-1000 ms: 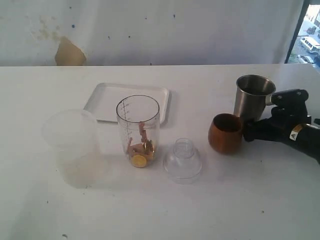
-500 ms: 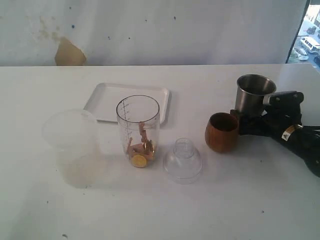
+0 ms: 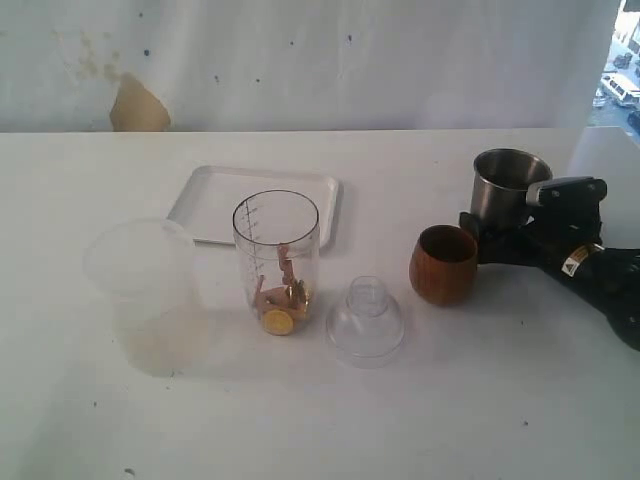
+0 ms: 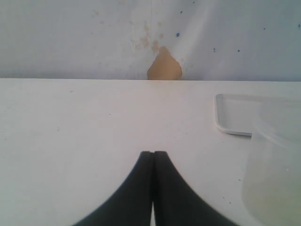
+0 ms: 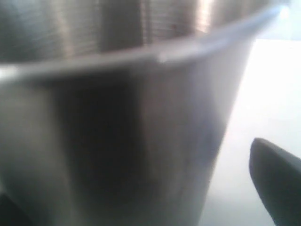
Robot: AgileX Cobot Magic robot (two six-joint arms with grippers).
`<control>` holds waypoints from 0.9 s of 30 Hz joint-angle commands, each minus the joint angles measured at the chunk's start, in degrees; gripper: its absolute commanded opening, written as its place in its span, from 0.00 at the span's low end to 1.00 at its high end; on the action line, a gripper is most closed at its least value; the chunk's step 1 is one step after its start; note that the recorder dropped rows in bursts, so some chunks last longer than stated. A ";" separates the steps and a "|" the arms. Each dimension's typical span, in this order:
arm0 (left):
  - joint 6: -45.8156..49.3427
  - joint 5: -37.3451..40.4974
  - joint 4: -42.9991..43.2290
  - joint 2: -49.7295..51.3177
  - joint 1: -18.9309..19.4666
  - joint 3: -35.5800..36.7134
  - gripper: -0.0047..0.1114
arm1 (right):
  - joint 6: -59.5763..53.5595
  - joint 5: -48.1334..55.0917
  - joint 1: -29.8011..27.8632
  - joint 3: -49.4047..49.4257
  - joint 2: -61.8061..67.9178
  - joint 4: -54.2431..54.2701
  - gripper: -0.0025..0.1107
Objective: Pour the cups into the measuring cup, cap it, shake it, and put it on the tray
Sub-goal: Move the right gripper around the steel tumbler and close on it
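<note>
A plain white worktop (image 3: 480, 400) runs back to a white wall (image 3: 350, 70) marked with a tan patch (image 3: 138, 105) and small specks. A strip of window (image 3: 620, 80) shows at the far right corner. The tray (image 3: 215, 190) lies flat toward the back, left of centre. The measuring cup (image 3: 277, 235) stands upright just in front of it, uncapped, with wooden bits and a yellow round piece (image 3: 282, 300) at its bottom. A frosted cup (image 3: 140, 265) stands to its left and a clear domed lid (image 3: 366, 322) rests on the surface to its right. The wooden cup (image 3: 443, 265) and steel tumbler (image 3: 500, 185) stand upright close together on the right side. The right claw (image 3: 505, 222) is spread around the tumbler's wall, and one of its fingers (image 5: 277, 183) shows a gap from the steel. The left claw (image 4: 153, 157) is pressed together, low over bare worktop left of the frosted cup. The near half of the worktop is open surface, as is the stretch between the lid and the wooden cup. The right edge sits close behind the right arm.
</note>
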 commanded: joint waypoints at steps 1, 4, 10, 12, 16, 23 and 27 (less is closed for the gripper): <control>0.04 -0.14 -0.69 0.26 0.11 -0.12 0.93 | -0.01 -1.96 -0.08 -0.21 0.33 0.75 0.89; 0.04 -0.14 -0.69 0.26 0.11 -0.12 0.93 | 0.08 -1.59 -0.08 -2.70 1.79 -0.63 0.89; 0.04 -0.14 -0.69 0.26 0.11 -0.12 0.93 | 1.36 -2.75 -0.08 -5.02 4.05 -2.70 0.89; 0.04 -0.14 -0.69 0.26 0.11 -0.12 0.93 | 1.36 -3.04 -0.08 -5.21 4.08 -2.79 0.89; 0.04 -0.14 -0.69 0.26 0.11 -0.12 0.93 | 1.36 -4.61 -0.08 -5.21 4.08 -2.93 0.89; 0.04 -0.14 -0.69 0.26 0.11 -0.12 0.93 | 3.86 -4.59 -0.08 -5.21 4.08 -3.04 0.89; 0.04 -0.14 -0.69 0.26 0.11 -0.12 0.93 | 6.22 -5.66 -0.08 -5.21 4.08 -3.04 0.89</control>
